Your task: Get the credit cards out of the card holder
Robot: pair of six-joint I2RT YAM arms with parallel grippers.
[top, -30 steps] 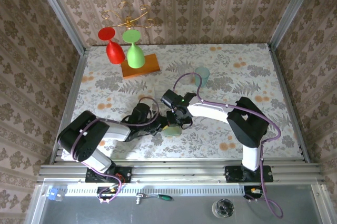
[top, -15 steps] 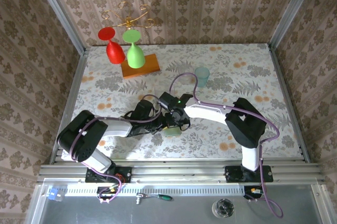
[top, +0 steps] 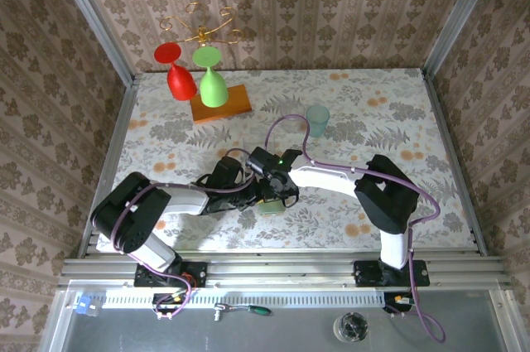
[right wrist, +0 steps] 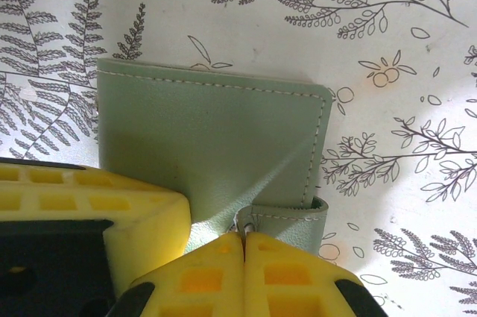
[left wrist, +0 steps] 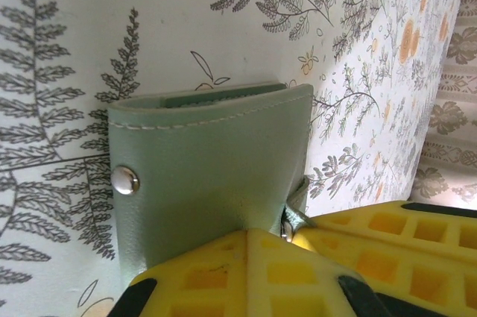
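Overhead view faces down; both wrist views look closely at card holder (left wrist: 209, 175)

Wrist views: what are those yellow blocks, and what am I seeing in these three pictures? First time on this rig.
The overhead picture looks down from behind two robot arms; each close-up comes from a camera on one arm's wrist. The yellow blocks are pincer pads. The left pincer is shut on the folded sage-green card holder; the right pincer is shut on its strap. Farther back on the floral table stand a pale teal cup and an orange board with red and green wine glasses.
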